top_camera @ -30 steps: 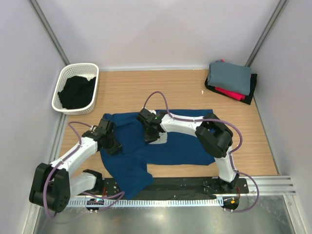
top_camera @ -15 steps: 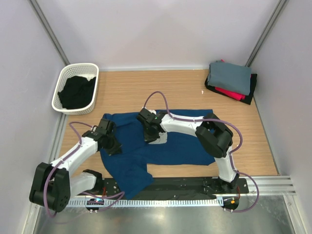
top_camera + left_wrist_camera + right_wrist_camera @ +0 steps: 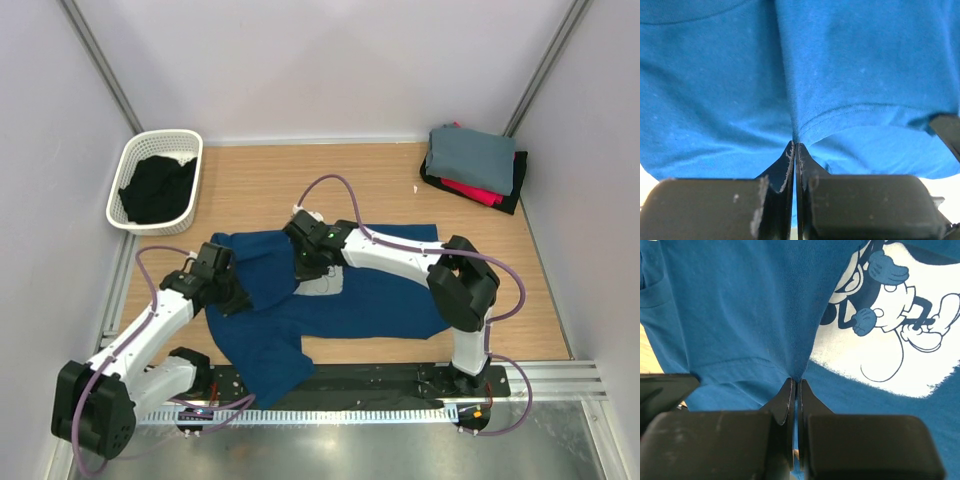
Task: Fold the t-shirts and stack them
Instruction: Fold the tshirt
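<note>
T-shirt (image 3: 370, 300), navy with Mickey Mouse print (image 3: 890, 355), spread on counter (image 3: 380, 190) beneath both claws. Left claw (image 3: 795, 145) pinches cloth by a hem; right claw (image 3: 795, 381) pinches cloth beside print. Advise lifting both evenly, cloth taut.

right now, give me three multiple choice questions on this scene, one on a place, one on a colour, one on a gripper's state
1. Where is the folded stack?
A) far right corner of the table
B) near left corner
C) dead centre

2. What colour is the stack's top tee?
A) red
B) white
C) grey

3. How is the left gripper?
A) wide open
B) shut on the navy t-shirt
C) shut on nothing

Answers: 1 A, the pile sits by the far right wall; 2 C, grey cloth lies uppermost; 3 B, its jaws pinch a blue fold in the left wrist view.
</note>
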